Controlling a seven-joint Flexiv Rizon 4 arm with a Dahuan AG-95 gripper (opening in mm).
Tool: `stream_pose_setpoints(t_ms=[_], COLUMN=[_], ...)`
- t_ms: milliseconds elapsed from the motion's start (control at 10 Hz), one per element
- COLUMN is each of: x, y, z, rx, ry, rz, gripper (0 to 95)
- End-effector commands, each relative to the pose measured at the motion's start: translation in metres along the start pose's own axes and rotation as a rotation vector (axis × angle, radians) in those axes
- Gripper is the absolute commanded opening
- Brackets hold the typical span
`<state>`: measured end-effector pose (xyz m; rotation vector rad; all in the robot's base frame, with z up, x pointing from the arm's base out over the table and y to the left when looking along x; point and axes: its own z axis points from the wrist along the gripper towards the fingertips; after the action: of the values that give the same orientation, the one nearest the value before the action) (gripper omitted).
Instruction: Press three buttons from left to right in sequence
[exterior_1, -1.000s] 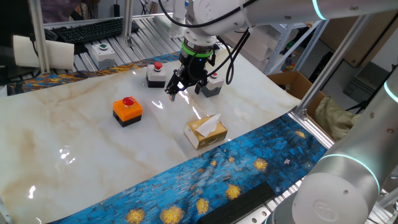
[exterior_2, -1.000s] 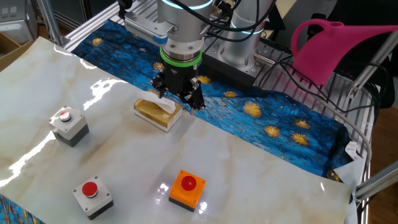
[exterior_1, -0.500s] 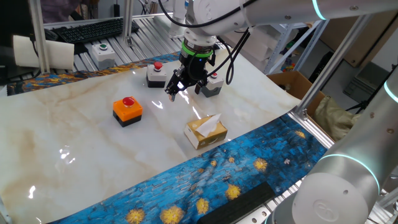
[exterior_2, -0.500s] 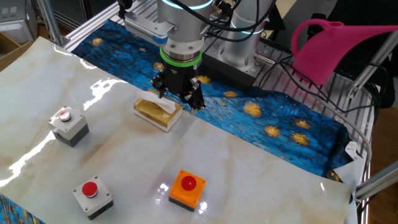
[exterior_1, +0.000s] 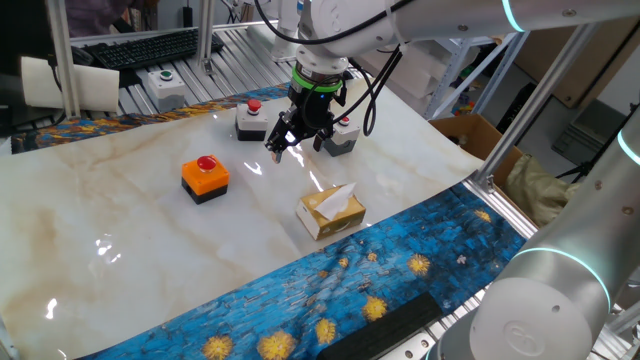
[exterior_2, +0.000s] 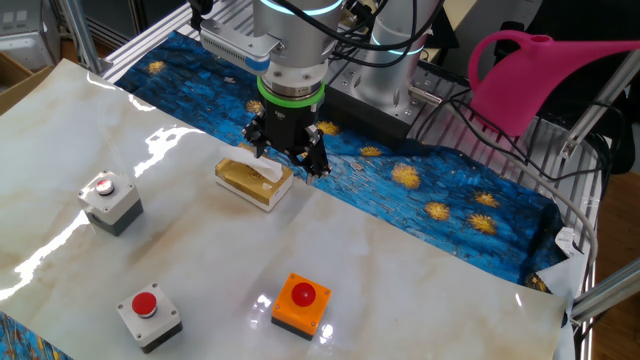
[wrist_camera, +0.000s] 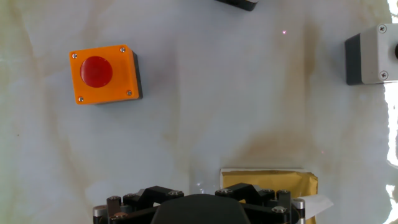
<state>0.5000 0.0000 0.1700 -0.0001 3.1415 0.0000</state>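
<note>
Nothing shifted since a second ago: same hover, same layout. Orange button box (exterior_1: 205, 176) toward the left of the marble table (exterior_1: 120, 250), well apart from everything else, red cap up, not yet pressed by the look of things. Two grey boxes farther back: one (exterior_1: 252, 120) just left of the arm, the other (exterior_1: 343, 136) partly hidden behind the wrist. Gripper (exterior_1: 290, 143) hanging right by the tissue box, clear of all three buttons; in the hand view its fingers show, spread wide apart. Yellow tissue box (exterior_2: 254, 179) just beside the hand, tissue sticking up. Risks, judged from here: brushing the tissue box on the sweep toward orange; heading for the nearer grey box first and breaking left-to-right order; coming down off-centre and tipping or sliding a loose box instead of clicking it.
</note>
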Motion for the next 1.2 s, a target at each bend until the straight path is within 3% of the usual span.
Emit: stream_pose_setpoints(t_ms=[100,200,400,1200], x=[0.0000,0.0000,0.0000,0.0000], y=[0.0000,0.0000,0.0000,0.0000], z=[0.0000,0.0000,0.0000,0.0000], rx=[-0.047,-0.068,-0.144,-0.144], ry=[-0.039,-0.033,-0.014,-0.014], rz=[0.502,0.507,0.518,0.528], gripper=[0.0,0.0,0.0,0.0])
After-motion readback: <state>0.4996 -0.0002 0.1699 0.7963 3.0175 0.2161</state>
